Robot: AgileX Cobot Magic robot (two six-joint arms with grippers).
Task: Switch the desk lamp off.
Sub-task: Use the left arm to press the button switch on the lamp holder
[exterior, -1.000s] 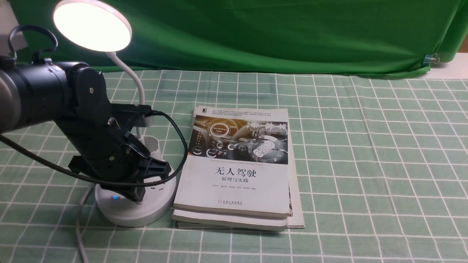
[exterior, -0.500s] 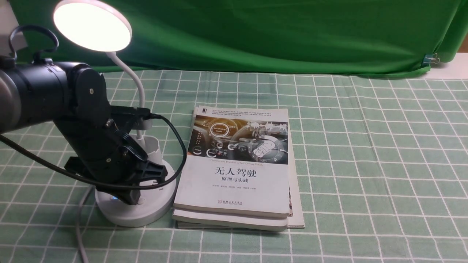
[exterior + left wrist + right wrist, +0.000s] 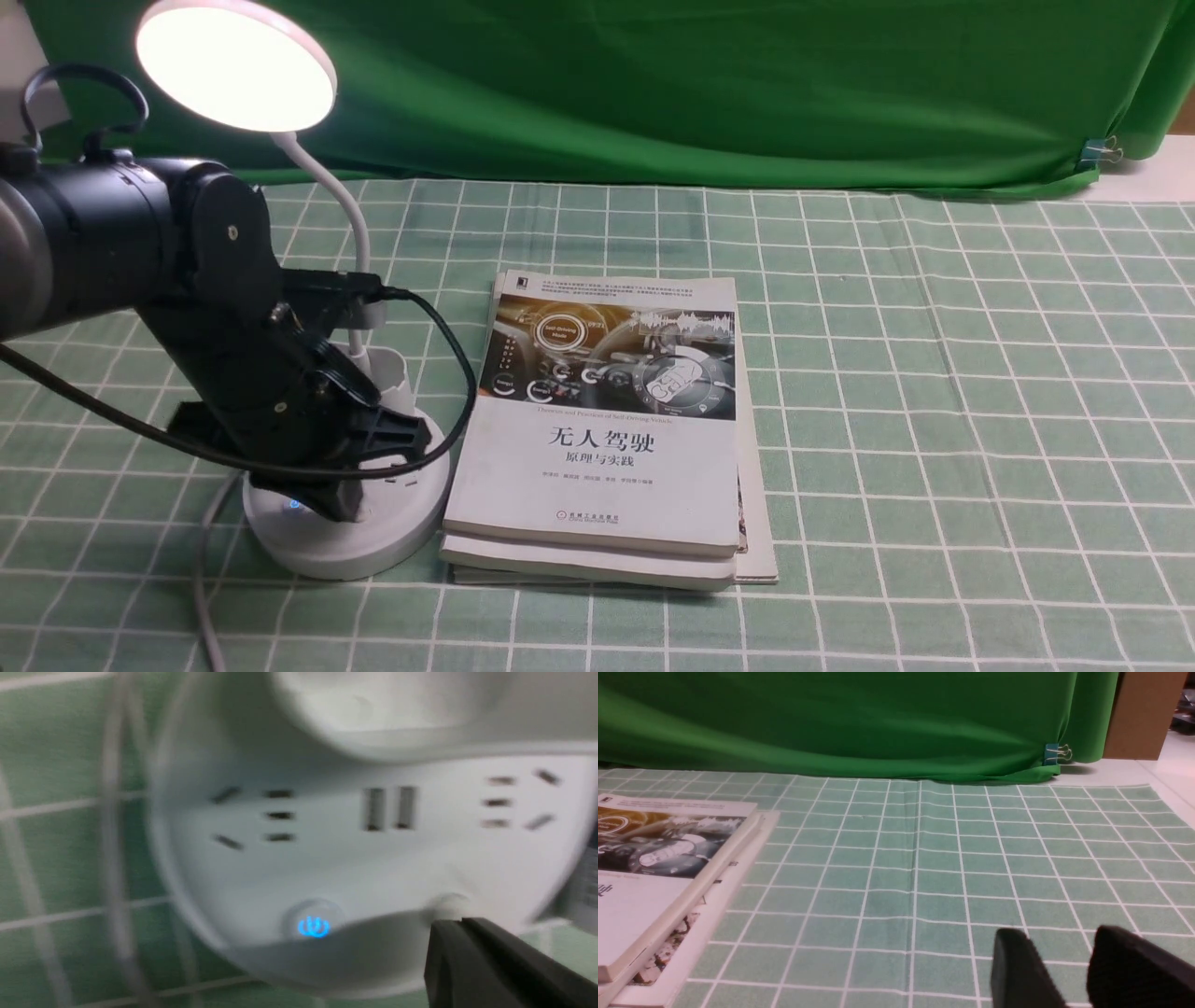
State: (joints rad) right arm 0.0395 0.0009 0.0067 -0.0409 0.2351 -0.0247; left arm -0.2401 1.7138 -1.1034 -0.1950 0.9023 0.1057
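In the front view, the desk lamp [image 3: 341, 551] is seen standing on the surface [image 3: 934, 420] at the left, its disc head lit and held up by the bent neck. The base is partly covered by the left gripper [image 3: 344, 504], which is lowered over it, fingertips near the blue-lit power mark. A stack of books [image 3: 597, 485] is set just to the right of the base, and a green cloth [image 3: 653, 93] is hung behind.

In the left wrist view, the base is shown from close up, with its socket slots and a blue power symbol [image 3: 313, 927] on a round button. The dark fingers [image 3: 486, 961] are seen at the second, blurred button; they appear to be together, and whether that button is being touched cannot be told.

In the right wrist view, the fingers of the right gripper [image 3: 1059, 966] are held apart above the surface. Part of the book stack is shown, and a binder clip [image 3: 1051, 754] is fixed to the cloth.
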